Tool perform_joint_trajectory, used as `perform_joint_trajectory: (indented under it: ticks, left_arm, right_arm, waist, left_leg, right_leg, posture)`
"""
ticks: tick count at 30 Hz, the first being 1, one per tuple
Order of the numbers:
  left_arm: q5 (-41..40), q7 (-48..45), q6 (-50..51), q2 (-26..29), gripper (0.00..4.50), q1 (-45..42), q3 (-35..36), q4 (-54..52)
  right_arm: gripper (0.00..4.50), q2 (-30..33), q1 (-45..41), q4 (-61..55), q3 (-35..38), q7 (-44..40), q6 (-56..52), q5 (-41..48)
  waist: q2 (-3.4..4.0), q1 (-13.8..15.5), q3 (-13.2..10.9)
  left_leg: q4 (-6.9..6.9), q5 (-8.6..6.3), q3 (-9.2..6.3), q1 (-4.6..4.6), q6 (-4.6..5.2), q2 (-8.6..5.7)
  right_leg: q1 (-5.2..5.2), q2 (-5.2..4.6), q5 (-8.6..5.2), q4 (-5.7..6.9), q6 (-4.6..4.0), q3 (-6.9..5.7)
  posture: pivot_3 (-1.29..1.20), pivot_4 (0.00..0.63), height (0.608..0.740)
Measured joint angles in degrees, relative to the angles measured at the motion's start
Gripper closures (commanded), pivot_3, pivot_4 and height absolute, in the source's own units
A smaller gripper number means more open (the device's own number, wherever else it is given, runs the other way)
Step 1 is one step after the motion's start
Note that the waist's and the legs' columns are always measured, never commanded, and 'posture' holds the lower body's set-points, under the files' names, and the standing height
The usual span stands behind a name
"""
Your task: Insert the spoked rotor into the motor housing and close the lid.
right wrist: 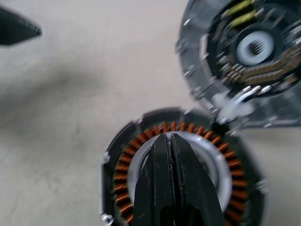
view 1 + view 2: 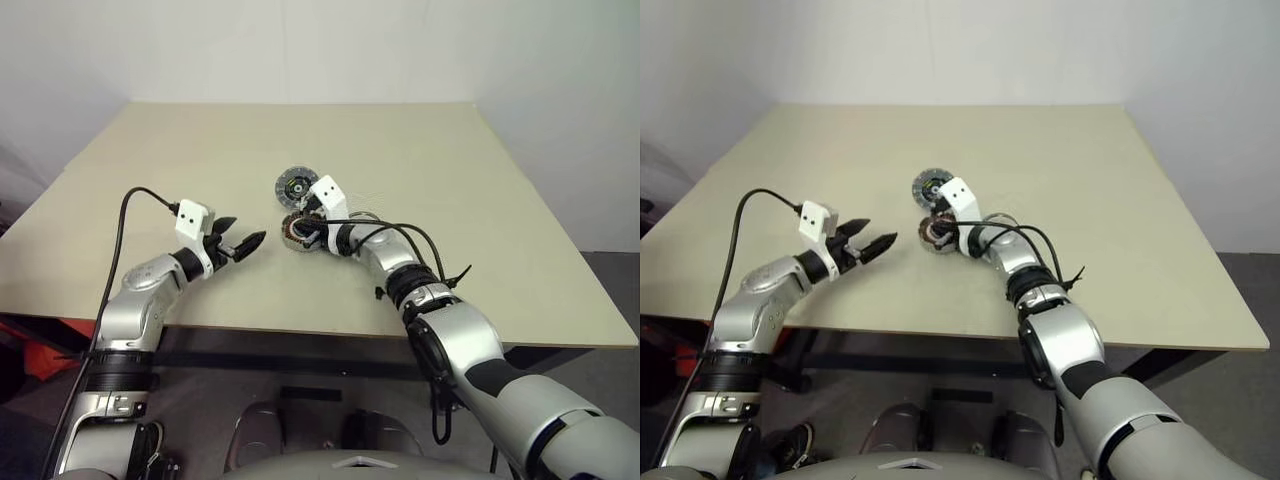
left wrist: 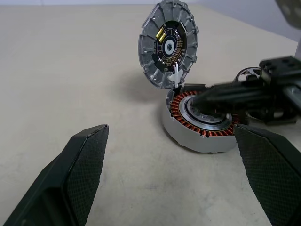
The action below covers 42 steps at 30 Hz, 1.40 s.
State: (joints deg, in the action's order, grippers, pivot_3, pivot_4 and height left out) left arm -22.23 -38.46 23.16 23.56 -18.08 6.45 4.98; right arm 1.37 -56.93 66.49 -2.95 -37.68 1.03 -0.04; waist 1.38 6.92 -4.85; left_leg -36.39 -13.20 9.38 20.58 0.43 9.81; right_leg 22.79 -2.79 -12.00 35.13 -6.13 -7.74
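The motor housing [image 3: 188,136], a silver cup with copper windings and a silver inner ring, sits mid-table. Its lid [image 3: 168,44] stands tilted open at the far rim, green and black centre showing, joined by white wires. My right gripper [image 1: 170,136] is shut on nothing, its tips resting over the housing's centre [image 2: 290,231]. A shiny round piece [image 2: 367,216], apparently the spoked rotor, lies on the table beside my right wrist, mostly hidden. My left gripper [image 2: 250,232] hovers open a short way to the housing's left, pointing at it.
The beige table [image 2: 450,180] stretches wide around the parts. A black cable [image 2: 400,230] loops along my right forearm, another [image 2: 125,210] arcs over my left wrist. A white wall stands behind the far table edge.
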Motion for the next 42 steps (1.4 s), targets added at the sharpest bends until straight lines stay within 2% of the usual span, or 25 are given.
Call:
perform_joint_trajectory:
  ticks: [4, 14, 20, 21, 25, 28, 36, 42]
  left_arm:
    - [0.01, -0.01, 0.0, -0.19, 0.0, -0.28, -0.11, 0.01]
    - [0.01, -0.01, -0.01, -0.18, 0.0, -0.53, -0.11, 0.01]
    - [0.0, 0.18, -0.01, -0.3, 0.0, 0.25, -0.08, -0.04]
    - [0.01, 0.21, 0.0, -0.36, 0.0, 0.37, -0.1, -0.03]
    - [0.02, 0.18, -0.01, -1.03, 0.0, 0.26, -0.29, 0.04]
    - [0.07, 0.12, -0.05, -1.55, 0.0, -0.21, -0.75, 0.22]
    - [0.15, -0.24, -0.19, -1.8, 0.0, -0.69, -1.28, 1.11]
    - [0.2, -0.33, -0.19, -1.79, 0.0, -0.69, -1.38, 1.17]
  right_arm:
    - [4.44, 0.48, -2.85, -0.03, 0.99, 0.27, 0.27, 0.14]
    - [4.44, 0.99, -2.8, 0.08, 1.4, 1.31, 0.32, 0.13]
    - [4.44, 9.03, -2.47, -1.32, 4.16, -0.74, -3.27, 1.24]
    - [4.27, 10.56, -2.3, -2.1, 4.55, -1.28, -3.92, 1.38]
    - [3.23, 17.93, -1.15, -6.19, 5.55, -4.26, -8.81, 2.2]
    - [3.23, 21.02, 0.28, -8.59, 6.83, -5.26, -12.69, 2.95]
    - [3.23, 27.15, 13.4, -22.18, 7.29, -19.01, -35.19, 10.61]
    - [3.23, 27.82, 15.31, -24.05, 7.36, -19.61, -39.97, 12.09]
  waist:
    - [0.0, -0.01, 0.0]
    - [0.0, 0.02, 0.0]
    - [-0.01, 0.34, 0.0]
    - [-0.01, 0.31, 0.0]
    - [-0.01, 0.33, 0.0]
    - [-0.01, 0.22, 0.0]
    - [-0.03, 0.77, 0.01]
    - [-0.02, 0.83, 0.01]
  left_leg:
    - [0.02, 0.0, 0.0, -0.02, 0.0, 0.0]
    - [0.03, 0.0, 0.01, 0.04, 0.0, -0.01]
    - [0.02, 0.0, 0.06, 0.08, 0.01, -0.01]
    - [0.02, 0.0, 0.07, 0.09, 0.02, -0.02]
    - [0.03, 0.09, 0.07, 0.22, 0.2, -0.02]
    - [0.03, 0.09, 0.08, 0.39, 0.26, -0.02]
    - [0.04, 0.05, 0.05, 0.43, 0.37, -0.02]
    - [0.05, 0.09, 0.06, 0.38, 0.31, -0.01]
  right_leg:
    - [0.0, 0.0, 0.0, 0.0, 0.0, 0.0]
    - [0.04, 0.0, 0.0, -0.01, -0.01, 0.0]
    - [0.03, -0.02, 0.0, -0.03, 0.0, 0.0]
    - [0.05, -0.03, 0.0, -0.03, 0.0, 0.0]
    - [0.08, -0.02, -0.01, -0.06, 0.01, -0.01]
    - [0.11, -0.01, -0.01, -0.09, 0.02, -0.01]
    - [0.12, 0.01, -0.01, -0.3, 0.09, -0.06]
    - [0.16, 0.02, -0.01, -0.3, 0.1, -0.1]
  posture:
    - [0.0, 0.0, 0.74]
    - [0.0, 0.0, 0.74]
    - [0.0, 0.0, 0.74]
    - [0.0, 0.0, 0.74]
    - [0.0, 0.0, 0.74]
    - [0.0, 0.0, 0.74]
    - [0.0, 0.0, 0.74]
    - [0.0, 0.0, 0.74]
